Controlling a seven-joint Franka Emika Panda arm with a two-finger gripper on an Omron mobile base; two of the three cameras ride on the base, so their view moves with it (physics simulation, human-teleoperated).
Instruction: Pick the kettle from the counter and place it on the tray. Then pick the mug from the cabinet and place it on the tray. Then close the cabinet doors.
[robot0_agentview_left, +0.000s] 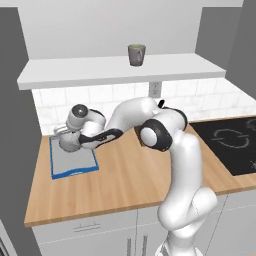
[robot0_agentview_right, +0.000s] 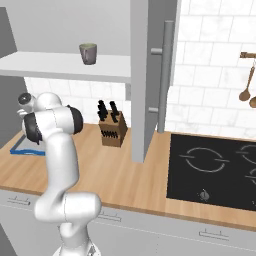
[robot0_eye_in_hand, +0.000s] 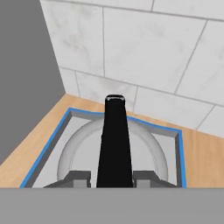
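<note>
The silver-grey kettle (robot0_agentview_left: 68, 141) sits in the blue-rimmed tray (robot0_agentview_left: 75, 168) at the left end of the wooden counter (robot0_agentview_left: 130, 175), near the tiled wall. My gripper (robot0_agentview_left: 62, 131) reaches over it from the right. In the hand view the kettle's black handle (robot0_eye_in_hand: 114, 140) runs up between my fingertips (robot0_eye_in_hand: 146, 177), which press close on both sides; my gripper (robot0_eye_in_hand: 114, 178) is shut on it. The kettle's dome (robot0_eye_in_hand: 151, 151) rests inside the tray's rim (robot0_eye_in_hand: 180, 148). The grey-beige mug (robot0_agentview_left: 136, 54) stands on the white shelf (robot0_agentview_left: 100, 70) of the open cabinet. One cabinet door (robot0_agentview_right: 145, 75) stands open edge-on.
A brown knife block (robot0_agentview_right: 112, 130) stands on the counter by the wall, behind my arm. The black stovetop (robot0_agentview_left: 232, 142) takes up the right end. Wooden utensils (robot0_agentview_right: 246, 90) hang on the far right wall. A grey side wall (robot0_eye_in_hand: 26, 74) borders the tray's left.
</note>
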